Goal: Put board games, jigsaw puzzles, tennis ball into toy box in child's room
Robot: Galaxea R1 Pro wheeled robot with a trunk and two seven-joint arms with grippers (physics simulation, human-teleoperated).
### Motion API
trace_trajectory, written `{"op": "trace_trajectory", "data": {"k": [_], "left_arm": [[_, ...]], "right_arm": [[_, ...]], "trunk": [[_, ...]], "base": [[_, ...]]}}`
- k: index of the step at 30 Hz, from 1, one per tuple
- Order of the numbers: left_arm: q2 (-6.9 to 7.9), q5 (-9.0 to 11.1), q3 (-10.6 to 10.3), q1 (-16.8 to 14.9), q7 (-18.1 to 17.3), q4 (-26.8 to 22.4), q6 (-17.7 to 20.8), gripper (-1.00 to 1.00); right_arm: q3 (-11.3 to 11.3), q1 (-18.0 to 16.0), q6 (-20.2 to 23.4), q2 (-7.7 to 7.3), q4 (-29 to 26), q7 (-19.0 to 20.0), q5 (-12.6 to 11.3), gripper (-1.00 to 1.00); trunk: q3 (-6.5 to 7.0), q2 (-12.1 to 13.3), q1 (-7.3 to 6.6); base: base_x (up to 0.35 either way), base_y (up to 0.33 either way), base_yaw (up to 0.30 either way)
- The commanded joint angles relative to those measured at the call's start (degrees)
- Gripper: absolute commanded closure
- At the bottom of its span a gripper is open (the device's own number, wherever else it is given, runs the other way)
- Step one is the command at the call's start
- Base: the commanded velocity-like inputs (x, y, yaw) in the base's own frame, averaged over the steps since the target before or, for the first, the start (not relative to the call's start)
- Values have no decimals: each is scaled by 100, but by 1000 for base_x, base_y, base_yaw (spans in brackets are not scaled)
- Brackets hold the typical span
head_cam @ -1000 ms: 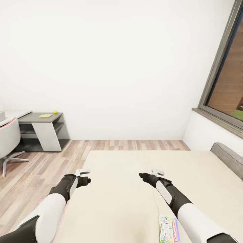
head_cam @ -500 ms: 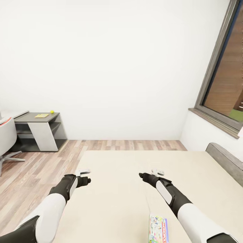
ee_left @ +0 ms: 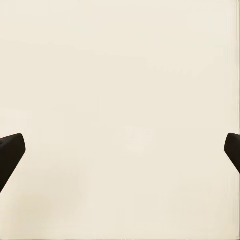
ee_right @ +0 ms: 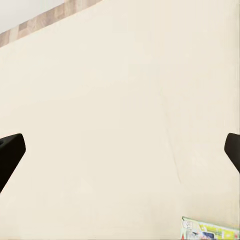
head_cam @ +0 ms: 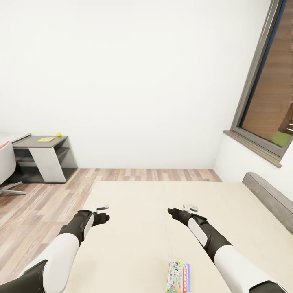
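A green-blue board game [head_cam: 179,276] lies flat on the beige bed [head_cam: 138,203], near my right forearm; its corner is also in the right wrist view [ee_right: 210,231]. Both arms reach out over the mattress. My left gripper [head_cam: 106,218] [ee_left: 120,150] is open and empty, and so is my right gripper [head_cam: 170,211] [ee_right: 120,150]. Far off at the left, the table's low dark grey section [head_cam: 28,142] carries the tennis ball [head_cam: 58,134] and a flat yellowish item [head_cam: 45,139] too small to read. The toy box is out of view.
A pale chair [head_cam: 5,162] stands at the left edge by the desk. Wood-plank floor [head_cam: 49,195] runs between bed and desk. The grey headboard [head_cam: 270,197] is at the right, below a tall grey-framed window [head_cam: 264,93]. A white wall lies ahead.
The whole picture has shifted left, so the camera has slid sideways to the right; the desk and the board game sit further left in view. Both arms hold the same pose, grippers still open.
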Motion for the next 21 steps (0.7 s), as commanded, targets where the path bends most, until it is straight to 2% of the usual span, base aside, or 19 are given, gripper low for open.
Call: {"op": "trace_trajectory", "data": {"k": [1,7,21], "left_arm": [[-7,-60,43,-5,-46,-17,28,-100],[-7,-60,43,-5,-46,-17,27,-100],[-7,-60,43,-5,-46,-17,27,-100]], "right_arm": [[27,-5,16,-5,-10,-33,-32,-100],[26,-5,13,-10,-7,-33,-30,-100],[16,-5,33,-11,-9,-30,-40,-100]], "trunk": [[-14,-14,4],[-14,-14,4],[-14,-14,4]], "base": [[0,-177,0],[0,-86,0],[0,-7,0]]}}
